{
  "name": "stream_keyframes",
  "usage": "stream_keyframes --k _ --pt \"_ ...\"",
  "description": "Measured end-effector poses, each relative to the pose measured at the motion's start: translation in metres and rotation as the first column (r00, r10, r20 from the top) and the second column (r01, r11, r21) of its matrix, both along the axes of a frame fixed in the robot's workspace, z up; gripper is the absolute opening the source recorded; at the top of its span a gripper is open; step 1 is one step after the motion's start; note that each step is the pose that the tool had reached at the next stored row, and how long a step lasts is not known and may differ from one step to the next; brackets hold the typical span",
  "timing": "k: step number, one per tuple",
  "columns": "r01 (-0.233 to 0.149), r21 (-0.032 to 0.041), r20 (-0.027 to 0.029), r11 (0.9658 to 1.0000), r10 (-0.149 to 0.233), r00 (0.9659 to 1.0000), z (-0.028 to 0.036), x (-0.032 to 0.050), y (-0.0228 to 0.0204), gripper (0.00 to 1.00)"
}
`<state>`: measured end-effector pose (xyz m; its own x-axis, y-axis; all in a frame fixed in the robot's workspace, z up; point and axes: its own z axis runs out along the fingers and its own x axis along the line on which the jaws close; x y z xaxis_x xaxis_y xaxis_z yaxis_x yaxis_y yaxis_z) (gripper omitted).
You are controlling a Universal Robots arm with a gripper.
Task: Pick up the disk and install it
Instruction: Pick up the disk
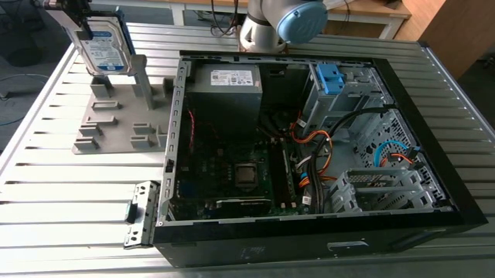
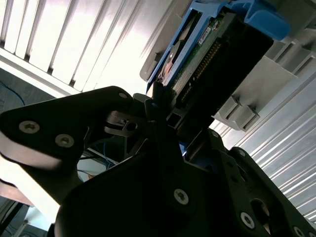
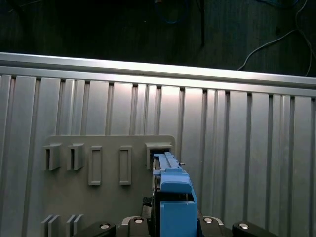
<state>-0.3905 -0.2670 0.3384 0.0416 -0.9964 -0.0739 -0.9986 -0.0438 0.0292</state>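
In the upper left of the exterior view the disk [image 1: 101, 46] stands upright on end over the grey rack [image 1: 108, 124] that sits on the slatted surface [image 1: 46, 174], label facing the camera, well apart from the open computer case [image 1: 325, 229] filling the centre and right of the frame. The fingers [image 2: 159, 106] look closed on the disk's upper end, one on each broad side, as best the second wrist view shows. The step in hand looks like drawing the drive up out of its slot. To do that well, the pull should run straight along the rack's posts, with the disk kept plumb so the blue carrier frame does not bind or drag the rack with it, and the grip should stay firm, since the hold is on a narrow end of a heavy flat thing. Several points are hard to settle. I cannot tell whether the disk's lower end sits in the slot or already hangs free just above it. The far finger's contact is masked by the drive itself. In the exterior view the frame's top edge cuts off the arm [image 1: 279, 23].
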Motion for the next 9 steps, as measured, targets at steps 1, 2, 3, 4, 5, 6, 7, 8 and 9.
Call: stream_keyframes --k 1,2,3,4,5,6,7,8,9 --pt "0.000 0.0001 0.0001 1.0000 0.000 1.0000 0.0005 0.0000 0.0000 0.36" --pt "0.000 0.0001 0.0000 1.0000 0.000 1.0000 0.0012 0.0000 0.0000 0.36" --pt "0.000 0.0001 0.0001 1.0000 0.000 1.0000 0.0017 0.0000 0.0000 0.36" --pt "0.000 0.0002 0.0001 1.0000 0.000 1.0000 0.0022 0.0000 0.0000 0.36" --pt "0.000 0.0003 0.0001 1.0000 0.000 1.0000 0.0028 0.0000 0.0000 0.36" --pt "0.000 0.0003 0.0000 1.0000 0.000 1.0000 0.0034 0.0000 0.0000 0.36" --pt "0.000 0.0003 0.0000 1.0000 0.000 1.0000 0.0040 0.0000 0.0000 0.36" --pt "0.000 0.0004 0.0001 1.0000 0.000 1.0000 0.0046 0.0000 0.0000 0.36" --pt "0.000 0.0004 0.0001 1.0000 0.000 1.0000 0.0051 0.0000 0.0000 0.36"
